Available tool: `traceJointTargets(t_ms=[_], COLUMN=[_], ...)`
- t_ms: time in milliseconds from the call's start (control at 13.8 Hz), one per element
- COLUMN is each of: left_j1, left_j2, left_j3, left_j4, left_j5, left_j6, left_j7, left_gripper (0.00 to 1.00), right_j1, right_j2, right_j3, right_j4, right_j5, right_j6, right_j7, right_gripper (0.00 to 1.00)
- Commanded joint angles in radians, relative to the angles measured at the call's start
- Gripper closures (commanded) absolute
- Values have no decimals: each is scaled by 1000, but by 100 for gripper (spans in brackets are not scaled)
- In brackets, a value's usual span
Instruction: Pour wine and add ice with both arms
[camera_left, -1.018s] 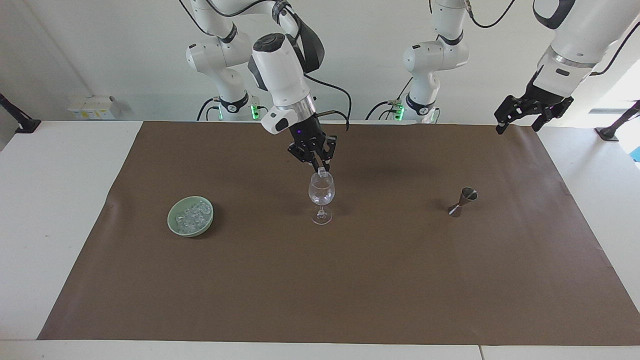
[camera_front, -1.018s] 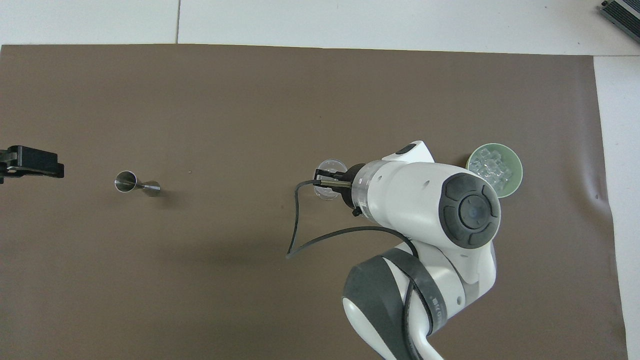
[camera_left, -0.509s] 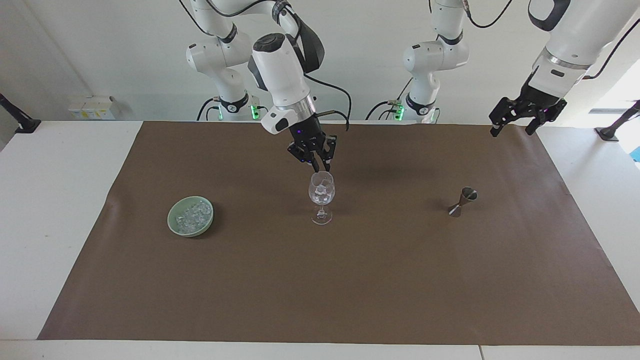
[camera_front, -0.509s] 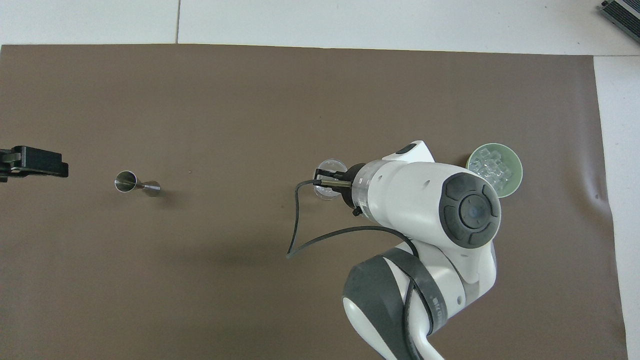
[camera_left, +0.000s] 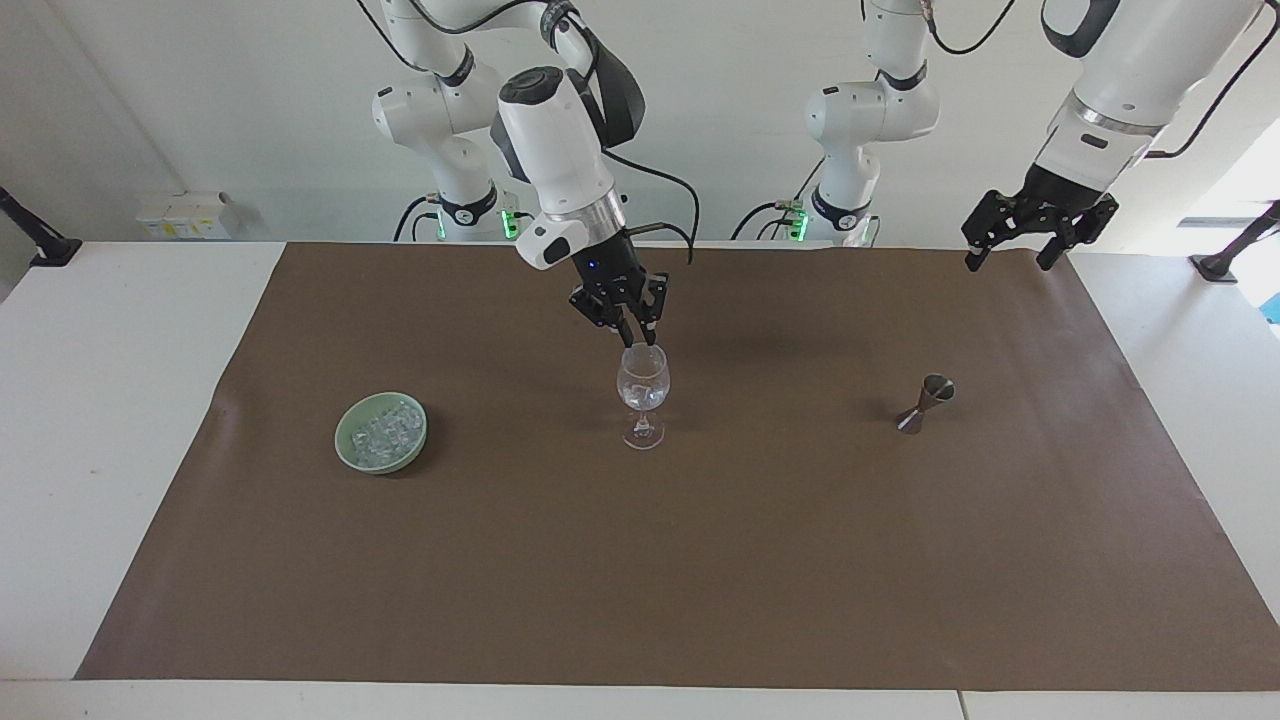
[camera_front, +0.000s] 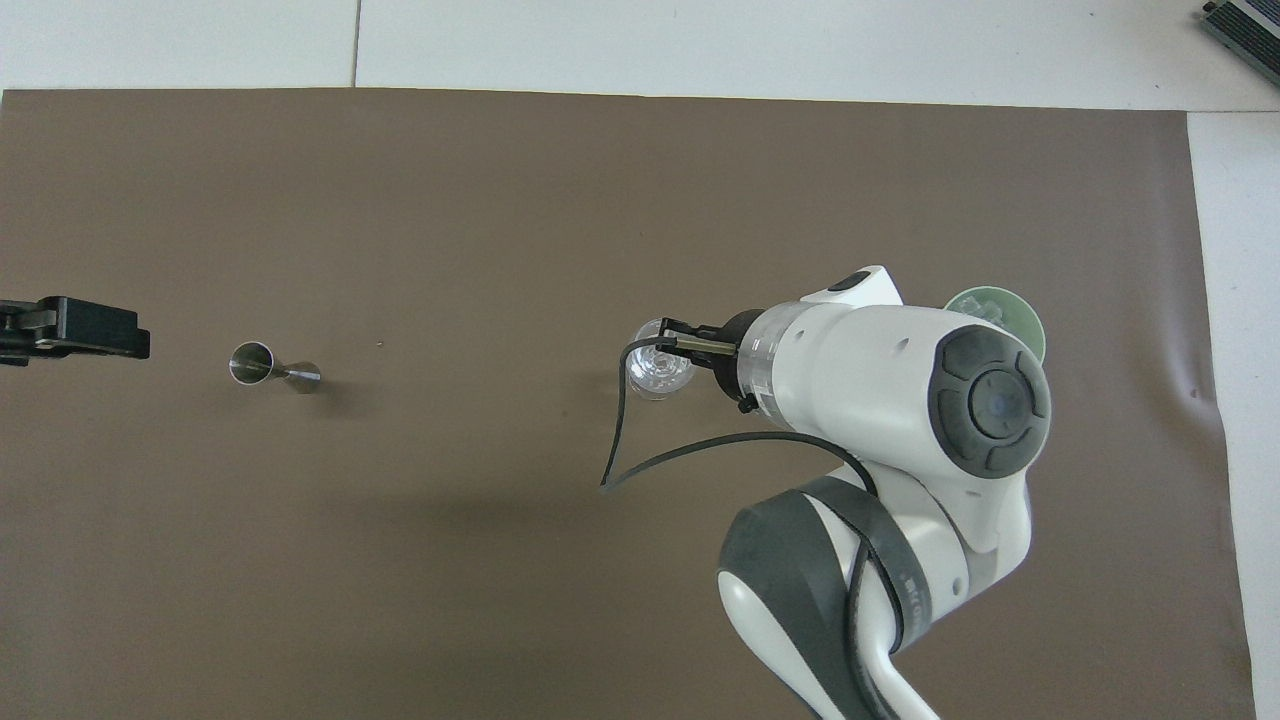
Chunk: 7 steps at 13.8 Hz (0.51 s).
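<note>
Right gripper (camera_left: 634, 338) has let its ice cube drop since a second ago: the cube now sits in the wine glass (camera_left: 643, 385) at the middle of the brown mat (camera_left: 700, 560), and the fingers hang just above the rim, empty, whether parted I cannot tell. The remaining ice (camera_left: 383, 430) is heaped in the green bowl (camera_left: 345, 446) toward the right arm's end. Left gripper (camera_left: 1018, 236), fingers spread and empty, hangs high over the mat's edge on its own side; the jigger (camera_left: 925, 402) lies untouched, so likely more ice or the pour comes next.
</note>
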Motion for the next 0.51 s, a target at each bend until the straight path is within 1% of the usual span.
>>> traceJointTargets(t_ms=[0,73,218,364,436], left_j1=[-6,16,25,27,25], left_j2=[-23,-21,-12,22,25], left_j3=[12,4,0,3,1], left_j4=[3,3,9,57,55], left_j5=[7,7,7,17,27], left_j6=[-35,-25,-10,-25,-21], left_j7=[6,13,18,23,24], left_gripper=[0,0,0,0,0], right_j1=[-58,-93,-141,-176,-182], right_j2=[-50,-57,-73,-78,-80], right_j3=[6,6,6,6,3], right_j4=[-24,-24,-23,-23,-23], right_j5=[0,0,-1,-1,-3], right_j6=[-129,-161,-166,-178,-198], right_j7=[-106,-159,-261,-287,-286], right_gripper=[36,0,0,0,0])
